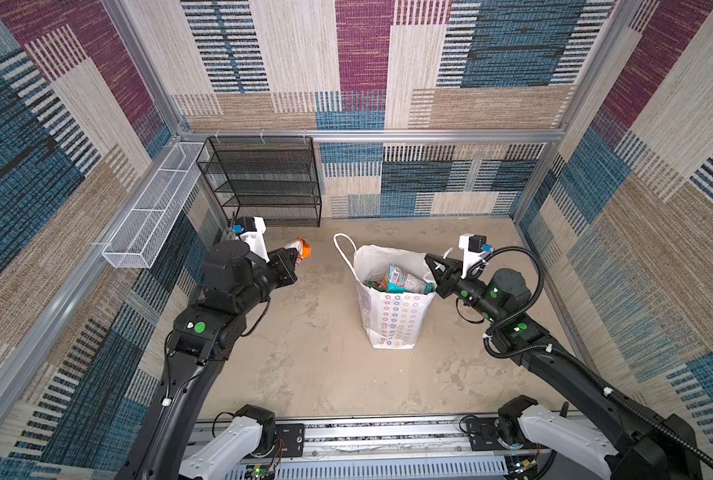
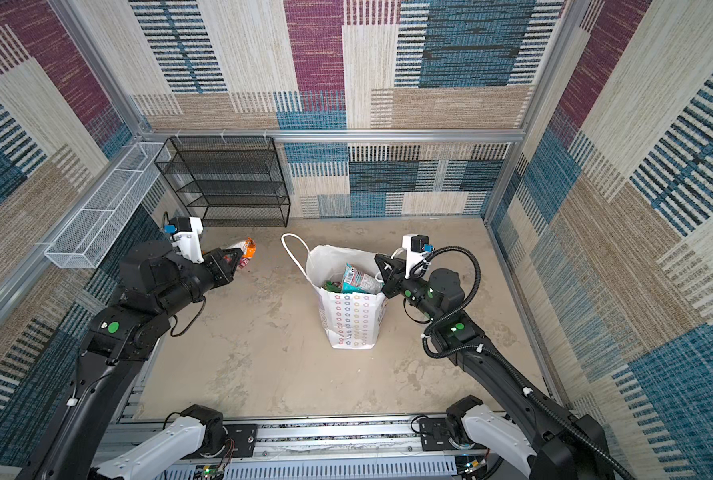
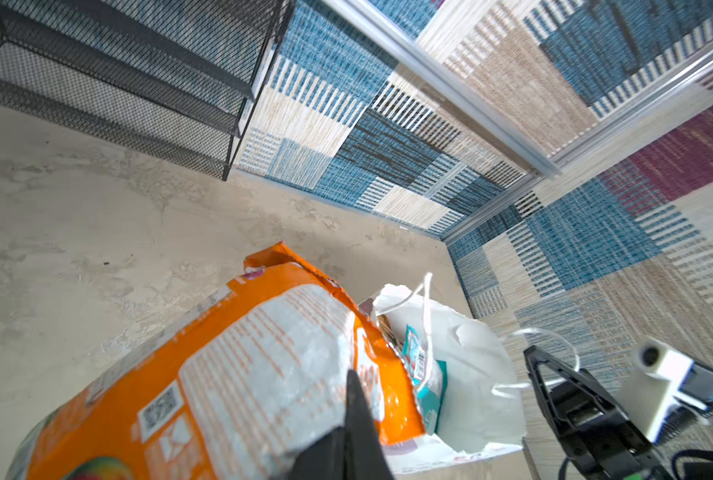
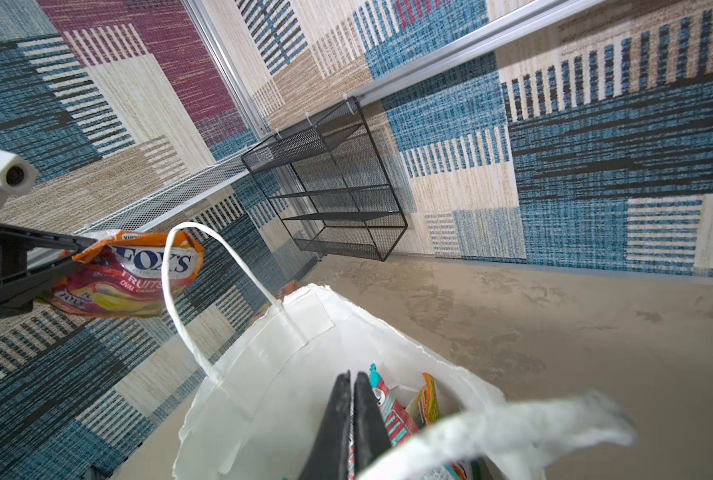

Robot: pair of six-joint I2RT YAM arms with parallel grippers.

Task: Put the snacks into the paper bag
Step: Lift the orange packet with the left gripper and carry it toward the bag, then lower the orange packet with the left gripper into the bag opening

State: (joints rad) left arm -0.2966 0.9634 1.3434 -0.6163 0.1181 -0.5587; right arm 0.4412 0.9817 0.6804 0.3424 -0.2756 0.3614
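Orange pouch (image 3: 242,374) juts lengthwise beyond fingers (image 3: 357,419).

My right gripper (image 4: 352,378) is matt black plastic. The orange pouch (image 4: 122,274) is glossy, crinkled plastic; the paper bag (image 1: 388,320) matt white paper, its rim torn rough. The rack (image 1: 263,183) is black metal mesh, the floor (image 1: 305,353) rough, mottled.

The bag (image 1: 392,320) was white, its near face printed with rows of small star outlines in red, blue, green and yellow. Left of it, the orange pouch (image 4: 126,274) bore white "FOX'S" lettering over a red and yellow print. A teal pouch (image 1: 404,280) showed inside the bag. The far rack (image 1: 263,183) was black mesh, the basket (image 1: 151,212) white. Walls (image 1: 471,62) were patchwork blue, beige and maroon, partly striped; the floor (image 1: 305,353) mottled tan.
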